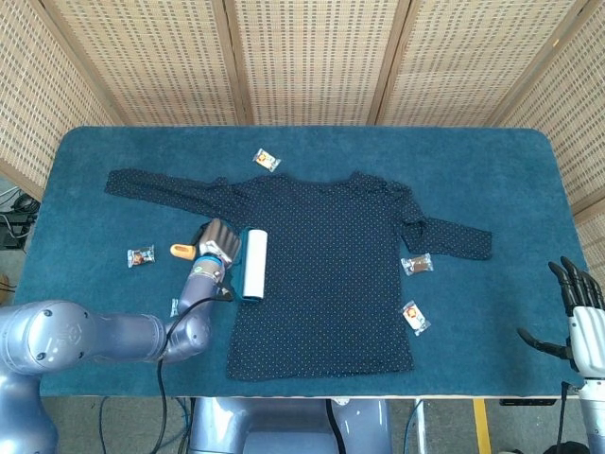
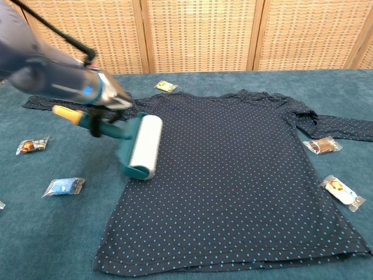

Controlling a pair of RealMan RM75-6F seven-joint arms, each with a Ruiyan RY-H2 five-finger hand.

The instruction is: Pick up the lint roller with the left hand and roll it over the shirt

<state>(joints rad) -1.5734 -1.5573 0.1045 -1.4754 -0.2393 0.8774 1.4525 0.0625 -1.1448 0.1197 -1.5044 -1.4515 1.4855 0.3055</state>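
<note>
Head view shows the left hand wrapped around the handle of the lint roller, fingers clamped on it, with the orange handle tip poking out toward the table's left edge. The white roll sits on the right side of the hand, resting on the left margin of the dark dotted shirt, just below the armpit of the left sleeve. Its long axis runs front to back across the table, square to the handle, so a sideways sweep toward the right edge would carry it over the chest of the shirt. That is my reading of the next stroke: nearly all the fabric lies to the right of the roll, and the left arm is the only one near it.

In the chest view the roll bears on the cloth while the teal frame hangs over the bare blue table beside the hem.

At the table's front right corner, well apart from the shirt, the right hand hangs with fingers spread and nothing in them.

Small snack packets lie scattered around the garment; one by the right sleeve could be caught by a long stroke. No containers are present.
</note>
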